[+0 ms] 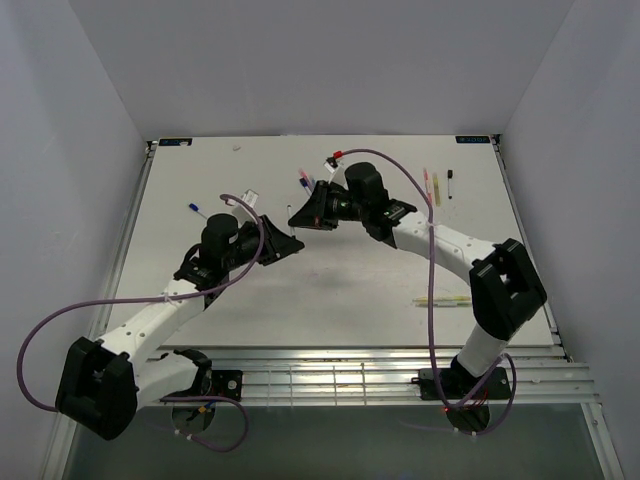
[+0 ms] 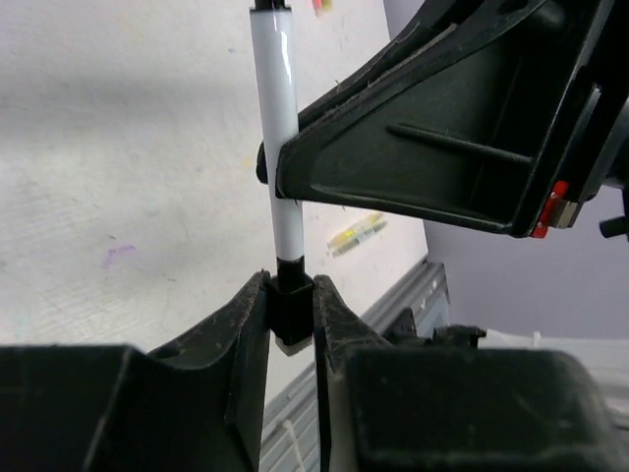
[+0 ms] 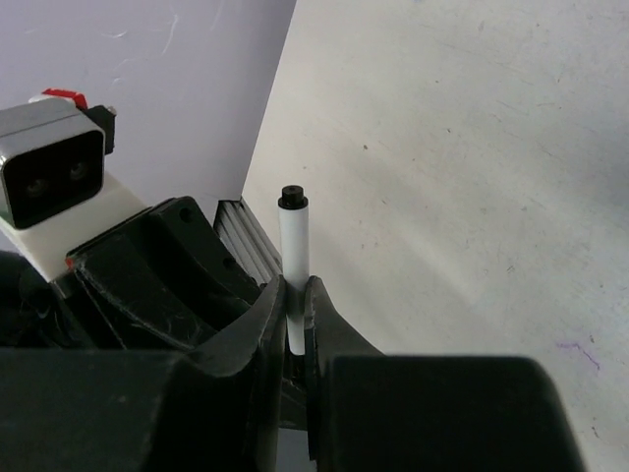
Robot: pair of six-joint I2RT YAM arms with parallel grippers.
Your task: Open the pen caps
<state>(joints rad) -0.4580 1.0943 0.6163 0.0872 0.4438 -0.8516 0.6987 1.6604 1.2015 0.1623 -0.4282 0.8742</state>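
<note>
A white pen (image 2: 275,108) is held up off the table between the two arms, in the middle of the top view. My left gripper (image 2: 292,282) is shut on its black pen cap (image 2: 292,307), which is still seated on the barrel's end. My right gripper (image 3: 295,287) is shut on the white barrel (image 3: 294,246) farther along, and the pen's other black end (image 3: 292,198) sticks out past its fingers. In the top view the left gripper (image 1: 287,243) and the right gripper (image 1: 304,217) nearly touch. The pen itself can be seen there.
Other pens lie scattered on the table: a blue one (image 1: 197,210) at the left, a pink and blue pair (image 1: 305,182), pink and black ones (image 1: 438,185) at the back right, yellow-green ones (image 1: 443,300) near the right arm. A metal rail (image 1: 380,372) runs along the near edge.
</note>
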